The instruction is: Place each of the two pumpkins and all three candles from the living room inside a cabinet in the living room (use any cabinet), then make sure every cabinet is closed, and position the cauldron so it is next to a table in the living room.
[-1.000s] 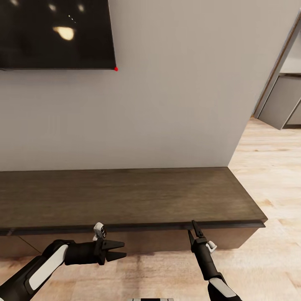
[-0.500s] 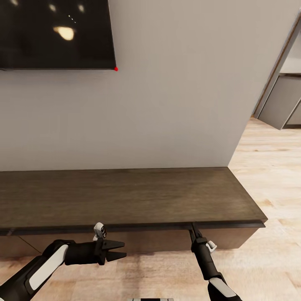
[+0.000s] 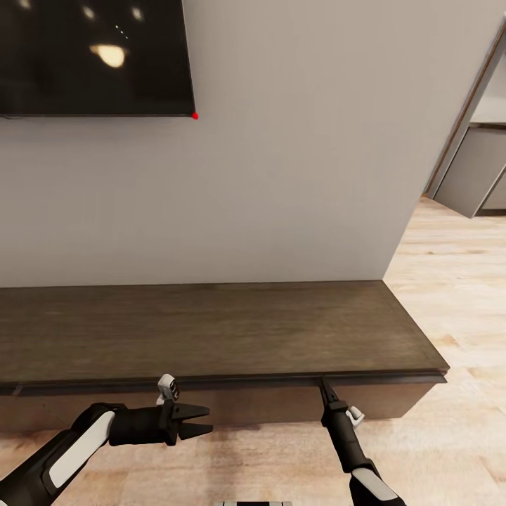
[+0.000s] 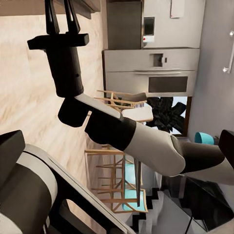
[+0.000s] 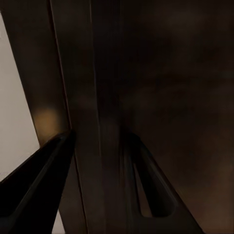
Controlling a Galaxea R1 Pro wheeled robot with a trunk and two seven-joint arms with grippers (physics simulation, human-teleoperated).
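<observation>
The long, low dark brown cabinet (image 3: 211,323) runs along the grey wall in front of me, and its drawer fronts look flush. My right gripper (image 3: 323,385) points at the front lip under the cabinet top, fingers slightly apart. In the right wrist view its fingers (image 5: 48,165) straddle a dark wood edge of the cabinet (image 5: 170,73). My left gripper (image 3: 200,419) hangs open and empty over the floor just before the cabinet front. The left wrist view looks across at the right gripper (image 4: 60,14). Pumpkins, candles and cauldron are out of view.
A dark TV screen (image 3: 91,56) hangs on the wall above the cabinet. Light wood floor (image 3: 450,295) opens to the right past the cabinet's end, toward grey kitchen units (image 3: 485,169). The left wrist view holds a wall oven (image 4: 156,68) and wooden chairs (image 4: 117,170).
The right gripper's tip has slid slightly down and forward against the cabinet's front lip, and the drawer front still looks flush. The left arm has stayed put.
</observation>
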